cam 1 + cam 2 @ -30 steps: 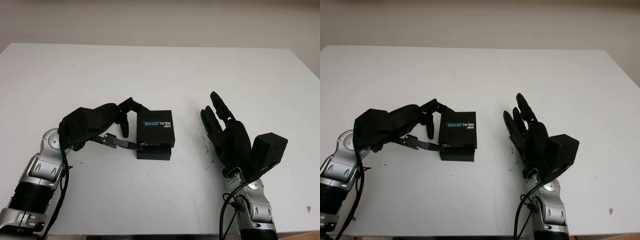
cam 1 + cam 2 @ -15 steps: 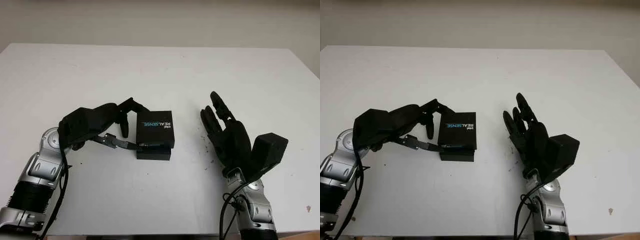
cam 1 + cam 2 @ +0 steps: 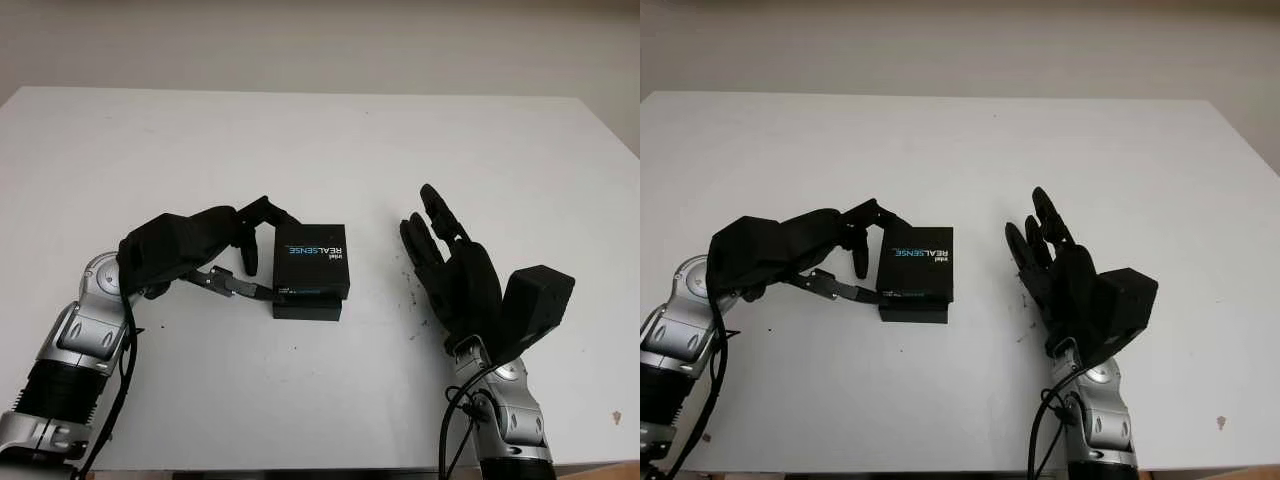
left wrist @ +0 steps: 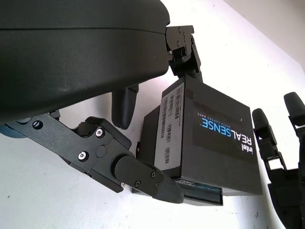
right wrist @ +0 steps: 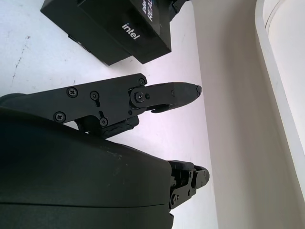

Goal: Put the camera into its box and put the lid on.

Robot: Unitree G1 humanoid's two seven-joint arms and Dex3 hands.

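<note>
Lid point(image 3: 312, 259) is clasped between the fingers point(image 4: 143, 171) of the left hand point(image 3: 185, 250), skewed on the box point(image 3: 308, 309). Stiff, light cardboard with smooth sides is judged; opposite edges should be gripped. The right hand point(image 3: 455, 280) is held open, well apart

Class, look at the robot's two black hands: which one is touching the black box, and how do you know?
The left hand: its fingers grip the lid of the box. The right hand is open, apart from it.
</note>
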